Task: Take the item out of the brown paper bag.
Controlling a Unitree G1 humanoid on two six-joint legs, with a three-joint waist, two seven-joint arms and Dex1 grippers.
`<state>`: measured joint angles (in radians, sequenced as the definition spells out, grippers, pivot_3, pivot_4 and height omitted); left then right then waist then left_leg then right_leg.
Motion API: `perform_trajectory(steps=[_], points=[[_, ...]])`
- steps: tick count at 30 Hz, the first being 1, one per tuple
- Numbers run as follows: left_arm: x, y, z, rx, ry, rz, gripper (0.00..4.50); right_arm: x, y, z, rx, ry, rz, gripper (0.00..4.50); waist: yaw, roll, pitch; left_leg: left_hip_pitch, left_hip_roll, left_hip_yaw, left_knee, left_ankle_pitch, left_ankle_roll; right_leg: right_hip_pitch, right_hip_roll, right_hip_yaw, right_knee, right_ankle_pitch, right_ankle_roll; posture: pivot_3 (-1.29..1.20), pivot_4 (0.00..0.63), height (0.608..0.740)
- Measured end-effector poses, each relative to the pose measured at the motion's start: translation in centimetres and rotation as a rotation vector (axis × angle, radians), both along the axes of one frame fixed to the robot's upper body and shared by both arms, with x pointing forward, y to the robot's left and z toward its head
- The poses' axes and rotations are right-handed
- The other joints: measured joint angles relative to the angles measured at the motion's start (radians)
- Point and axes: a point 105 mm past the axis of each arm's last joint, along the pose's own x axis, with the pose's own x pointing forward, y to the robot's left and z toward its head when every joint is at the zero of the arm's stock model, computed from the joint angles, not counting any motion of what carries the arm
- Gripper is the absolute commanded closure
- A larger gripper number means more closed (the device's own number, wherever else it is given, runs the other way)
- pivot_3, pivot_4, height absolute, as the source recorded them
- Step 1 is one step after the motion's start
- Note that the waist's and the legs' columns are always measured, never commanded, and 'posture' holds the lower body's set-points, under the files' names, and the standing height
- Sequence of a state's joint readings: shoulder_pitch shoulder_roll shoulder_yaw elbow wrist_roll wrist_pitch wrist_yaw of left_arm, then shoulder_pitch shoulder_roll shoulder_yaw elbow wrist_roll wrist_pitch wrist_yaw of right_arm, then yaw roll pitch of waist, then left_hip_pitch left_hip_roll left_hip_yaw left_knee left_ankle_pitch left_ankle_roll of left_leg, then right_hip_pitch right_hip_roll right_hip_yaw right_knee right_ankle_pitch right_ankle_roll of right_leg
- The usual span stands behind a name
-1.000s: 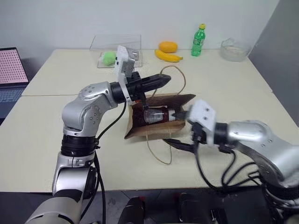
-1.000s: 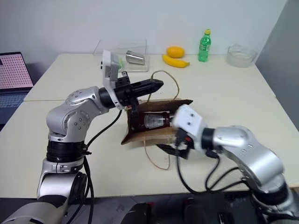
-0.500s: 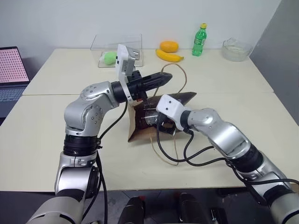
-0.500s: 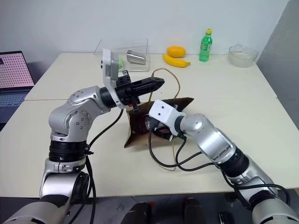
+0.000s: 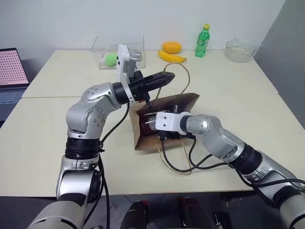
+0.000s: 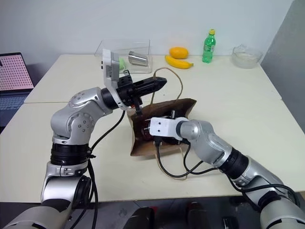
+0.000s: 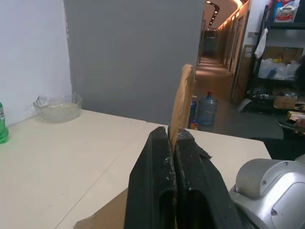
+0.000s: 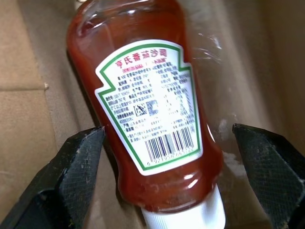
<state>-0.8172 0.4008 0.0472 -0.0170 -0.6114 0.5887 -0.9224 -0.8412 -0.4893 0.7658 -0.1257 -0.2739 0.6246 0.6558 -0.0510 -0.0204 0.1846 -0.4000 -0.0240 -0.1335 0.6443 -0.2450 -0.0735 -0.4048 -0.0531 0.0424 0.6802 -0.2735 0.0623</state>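
Brown paper bag point(image 5: 167, 121) mouth open — item point(image 8: 147, 114) between right gripper point(image 8: 162, 176) fingers.

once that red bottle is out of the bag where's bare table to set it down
Free: the wide beige table stretch right of the brown paper bag, up to the glass bowl; also the left side toward the laptop. Crowded: the far edge, with the clear plastic box, orange fruit, yellow banana and green bottle.
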Motion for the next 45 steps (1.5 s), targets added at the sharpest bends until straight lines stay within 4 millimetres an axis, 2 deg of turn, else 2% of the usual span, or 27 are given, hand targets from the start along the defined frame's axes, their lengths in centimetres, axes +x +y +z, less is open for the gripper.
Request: perform_trajectory(steps=[6, 10, 16, 24, 28, 34, 38, 45], points=[[0.2, 0.2, 0.0, -0.005, -0.003, 0.014, 4.50, 0.9, 0.3, -1.6, -0.056, 0.027, 0.000, 0.02, -0.001, 0.000, 0.000, 0.000, 0.000, 0.000, 0.000, 0.001, -0.001, 0.000, 0.000, 0.000, 0.000, 0.000, 0.000, 0.00, 0.150, 0.740], [0.3, 0.3, 0.1, -0.006, -0.011, 0.022, 4.50, 1.4, 0.7, -1.6, -0.076, 0.028, 0.015, 0.02, -0.004, 0.000, 0.000, 0.001, 0.000, 0.000, 0.000, 0.001, -0.001, 0.000, 0.000, 0.000, 0.001, 0.000, 0.000, 0.00, 0.150, 0.740], [0.4, 0.3, 0.1, -0.003, -0.013, 0.031, 4.50, 2.1, 0.8, -1.6, -0.065, 0.023, 0.004, 1.34, -0.005, 0.000, 0.000, 0.001, 0.000, -0.001, 0.000, 0.001, -0.001, 0.001, 0.000, 0.000, 0.001, 0.000, 0.000, 0.00, 0.150, 0.740], [1.1, 1.0, -0.2, 0.008, -0.027, 0.079, 4.50, 1.8, 0.3, -1.0, -0.005, 0.044, -0.002, 1.41, -0.005, 0.000, 0.000, 0.001, 0.000, -0.001, 0.000, 0.001, -0.001, 0.001, 0.000, 0.000, 0.001, 0.000, 0.000, 0.00, 0.150, 0.740], [2.3, 1.8, -0.8, 0.009, -0.016, 0.139, 4.50, 0.4, 0.3, -0.3, 0.052, 0.088, 0.034, 1.41, -0.006, 0.000, 0.000, 0.000, 0.000, -0.001, 0.000, 0.001, -0.001, 0.000, 0.000, 0.000, 0.001, 0.000, 0.000, 0.00, 0.150, 0.740], [3.4, 2.3, -0.4, 0.007, -0.049, 0.200, 4.50, -1.8, 0.5, 2.9, 0.138, 0.114, 0.141, 1.42, -0.006, 0.000, 0.000, 0.000, 0.000, -0.001, 0.000, 0.001, -0.001, 0.000, 0.000, -0.001, 0.000, 0.000, 0.000, 0.00, 0.150, 0.740], [3.9, 2.5, -0.5, 0.003, -0.055, 0.232, 4.50, -2.6, 0.5, 4.4, 0.201, 0.138, 0.192, 1.48, -0.006, 0.000, 0.000, 0.000, 0.000, -0.001, 0.000, 0.001, -0.001, 0.000, 0.000, -0.001, 0.000, 0.000, 0.000, 0.00, 0.150, 0.740], [4.2, 2.6, -0.4, 0.005, -0.077, 0.250, 4.50, -3.0, -0.8, 5.3, 0.224, 0.177, 0.217, 1.48, -0.005, 0.000, 0.000, 0.000, 0.000, -0.001, 0.000, 0.001, -0.001, 0.000, 0.000, -0.001, 0.000, 0.000, 0.000, 0.00, 0.150, 0.740]])
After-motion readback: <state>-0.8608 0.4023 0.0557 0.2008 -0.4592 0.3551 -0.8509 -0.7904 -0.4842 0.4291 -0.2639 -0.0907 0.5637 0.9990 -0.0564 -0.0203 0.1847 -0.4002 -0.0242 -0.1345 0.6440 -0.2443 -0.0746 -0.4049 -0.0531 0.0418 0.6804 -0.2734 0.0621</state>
